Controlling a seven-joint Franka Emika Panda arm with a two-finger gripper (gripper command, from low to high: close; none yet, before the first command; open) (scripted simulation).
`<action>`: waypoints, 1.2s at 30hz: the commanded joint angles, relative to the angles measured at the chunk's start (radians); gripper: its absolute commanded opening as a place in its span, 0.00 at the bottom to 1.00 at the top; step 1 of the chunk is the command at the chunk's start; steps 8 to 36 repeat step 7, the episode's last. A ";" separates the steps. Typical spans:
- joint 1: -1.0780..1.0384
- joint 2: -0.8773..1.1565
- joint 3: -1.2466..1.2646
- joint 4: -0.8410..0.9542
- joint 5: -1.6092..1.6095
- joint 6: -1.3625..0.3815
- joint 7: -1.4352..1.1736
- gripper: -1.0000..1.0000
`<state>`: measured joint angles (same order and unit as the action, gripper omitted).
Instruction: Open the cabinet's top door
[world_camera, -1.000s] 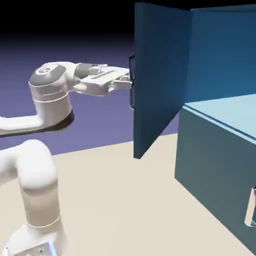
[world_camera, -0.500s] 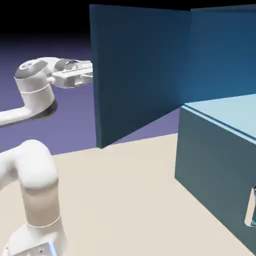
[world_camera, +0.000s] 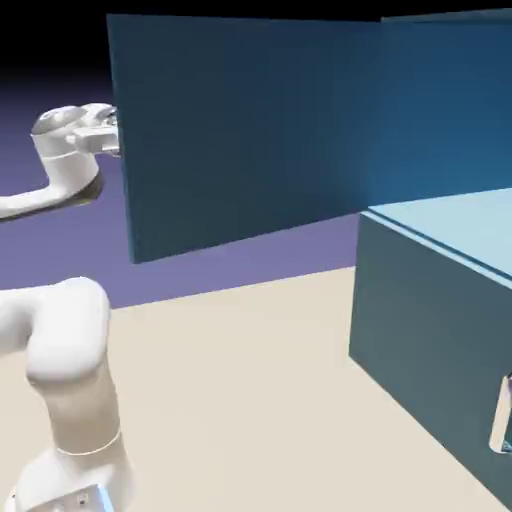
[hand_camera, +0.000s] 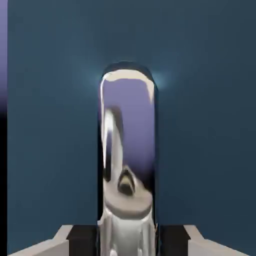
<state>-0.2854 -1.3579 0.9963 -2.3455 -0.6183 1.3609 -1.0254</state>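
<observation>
The top door (world_camera: 250, 135) of the cabinet (world_camera: 430, 320) is swung wide, its free edge at the exterior view's left and its hinge side at the right. The handle (hand_camera: 128, 135) is clasped between the fingertips (hand_camera: 128, 242), one on each side, with its long axis running away from them up the hand view. Any further opening should be made by an arc about the hinge side, with the bar kept between the fingers.

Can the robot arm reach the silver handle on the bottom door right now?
Probably not yet: its gripper is closed on the top door's handle, so it would likely need to let go before trying the bottom handle.
</observation>
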 joint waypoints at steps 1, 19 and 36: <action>-0.031 0.006 0.020 0.037 0.013 -0.027 -0.004 0.00; -0.203 0.025 0.117 0.239 0.064 -0.173 -0.032 0.00; -0.203 0.025 0.117 0.239 0.064 -0.173 -0.032 0.00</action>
